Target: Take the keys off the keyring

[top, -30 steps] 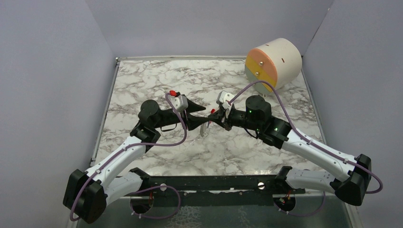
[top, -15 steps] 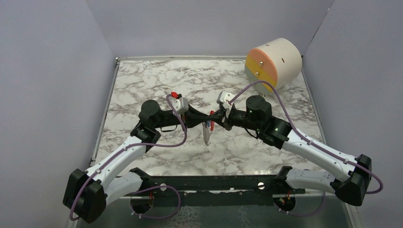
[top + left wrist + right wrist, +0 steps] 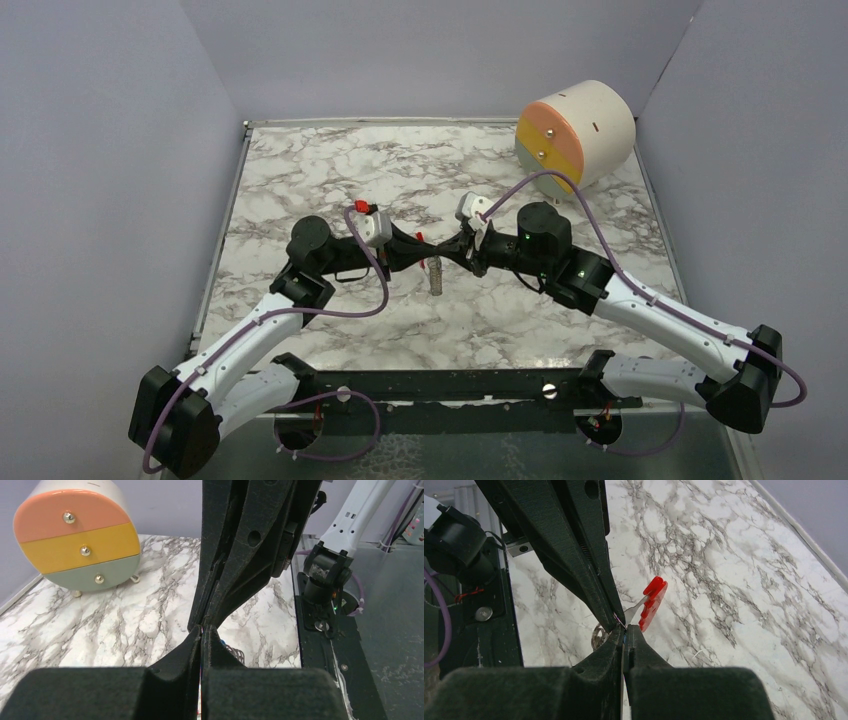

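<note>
My two grippers meet tip to tip above the middle of the marble table. The left gripper (image 3: 430,257) is shut, with a thin red sliver between its jaws in the left wrist view (image 3: 201,630). The keyring's red piece (image 3: 421,240) sticks up beside the tips, and its grey strap (image 3: 436,276) hangs below them. In the right wrist view I see the red piece (image 3: 653,602) and a silvery ring (image 3: 599,636). The right gripper (image 3: 625,631) is shut on a thin blue sliver, the key. A blue bit (image 3: 223,644) shows behind my left fingertip.
A round drawer unit (image 3: 575,130) with orange, yellow and pale green fronts stands at the table's far right corner, also in the left wrist view (image 3: 77,545). Purple cables loop over both arms. A black rail (image 3: 450,385) runs along the near edge.
The left arm has drawn back slightly to the left. The red piece has swung from the right of the tips to their left, and the grey strap now hangs straight down.
</note>
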Robot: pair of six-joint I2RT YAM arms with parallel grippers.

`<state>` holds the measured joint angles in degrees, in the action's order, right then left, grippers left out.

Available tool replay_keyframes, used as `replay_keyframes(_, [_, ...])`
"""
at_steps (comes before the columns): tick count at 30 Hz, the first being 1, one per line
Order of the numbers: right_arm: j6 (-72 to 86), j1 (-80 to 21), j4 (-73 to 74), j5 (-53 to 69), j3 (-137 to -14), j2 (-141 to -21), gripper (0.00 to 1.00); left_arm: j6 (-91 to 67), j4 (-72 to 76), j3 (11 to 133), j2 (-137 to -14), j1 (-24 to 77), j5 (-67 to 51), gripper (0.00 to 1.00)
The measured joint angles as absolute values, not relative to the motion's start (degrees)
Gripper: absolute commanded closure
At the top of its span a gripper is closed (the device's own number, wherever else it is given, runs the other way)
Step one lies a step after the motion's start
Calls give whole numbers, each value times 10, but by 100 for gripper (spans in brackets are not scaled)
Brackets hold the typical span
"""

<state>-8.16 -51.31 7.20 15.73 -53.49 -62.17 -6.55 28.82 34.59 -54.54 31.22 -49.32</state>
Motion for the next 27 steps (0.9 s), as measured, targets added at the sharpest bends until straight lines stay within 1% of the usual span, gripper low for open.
replay_keyframes(4, [-81,-513,68,152,-535,-622,98,-62,267,350,-540,317,-463,100])
replay_keyframes(6, [-81,-513,68,145,-535,-622,93,-60,255,352,-540,317,-446,100])
replay_keyframes(9, [-81,-513,67,138,-535,-620,91,-58,243,352,-540,317,-427,100])
replay_keyframes(11, [-81,-513,66,131,-535,-616,87,-56,235,353,-540,317,-418,100])
replay_keyframes(18, [-80,-513,63,129,-535,-610,85,-51,217,370,-538,314,-384,100])
replay_keyframes(25, [-76,-513,58,126,-534,-610,69,-51,215,371,-529,314,-375,100])
replay_keyframes(27, [-73,-513,48,120,-527,-610,67,-51,215,371,-528,314,-375,100])
